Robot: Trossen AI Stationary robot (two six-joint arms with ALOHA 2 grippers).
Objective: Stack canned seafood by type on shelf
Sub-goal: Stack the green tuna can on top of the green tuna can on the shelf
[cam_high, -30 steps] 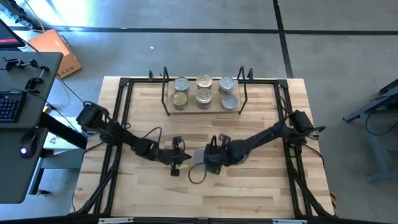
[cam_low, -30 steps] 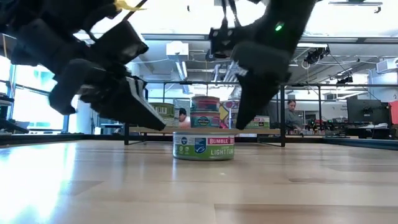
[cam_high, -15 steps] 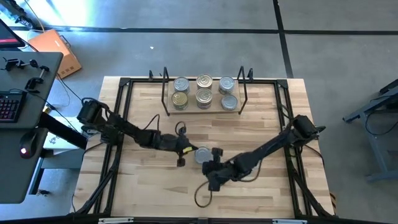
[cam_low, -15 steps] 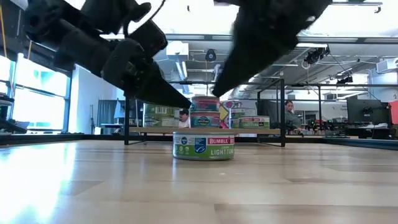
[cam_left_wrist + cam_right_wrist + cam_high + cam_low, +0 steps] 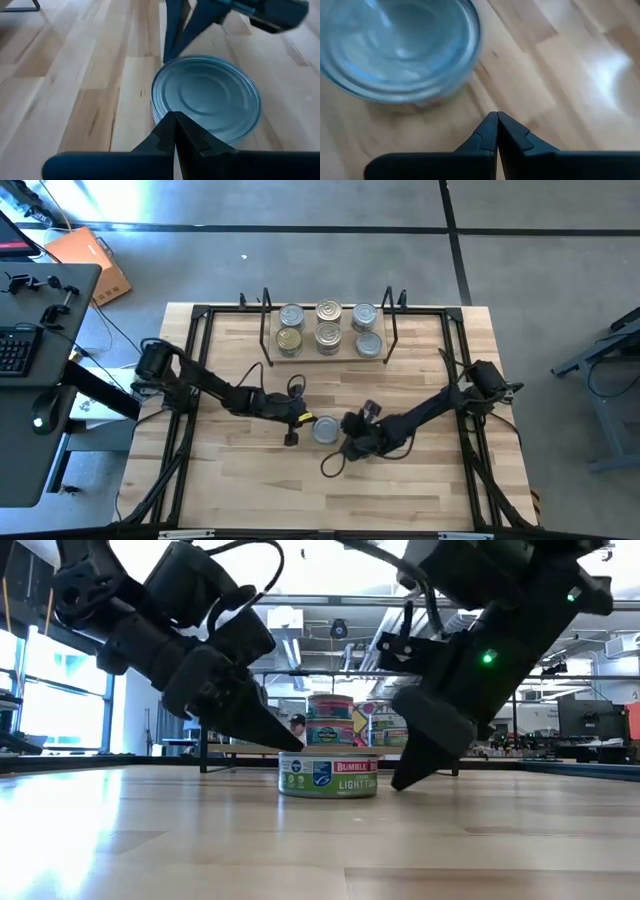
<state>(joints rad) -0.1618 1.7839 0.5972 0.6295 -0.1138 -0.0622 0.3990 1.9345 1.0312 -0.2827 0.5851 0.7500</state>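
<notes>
Mid-tabletop [image 5: 230, 480], one silver-topped tin [image 5: 325, 429] sits between the left gripper [image 5: 297, 420] and right gripper [image 5: 347, 442], both pinched shut; either should open wide before straddling its rim.

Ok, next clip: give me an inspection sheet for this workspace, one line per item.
Surface: light wood table, bare apart from the items below.
Job's things: one silver-topped tin alone mid-table; more than six tins on the shelf at the far edge, at least one stacked.
Clutter: nothing seen.
Grippers: left gripper and right gripper flank the lone tin, jaws shut, holding nothing.
Cables: a loop trails from the right arm near.
Surroundings: desk with keyboard on the left; people in the background.
</notes>
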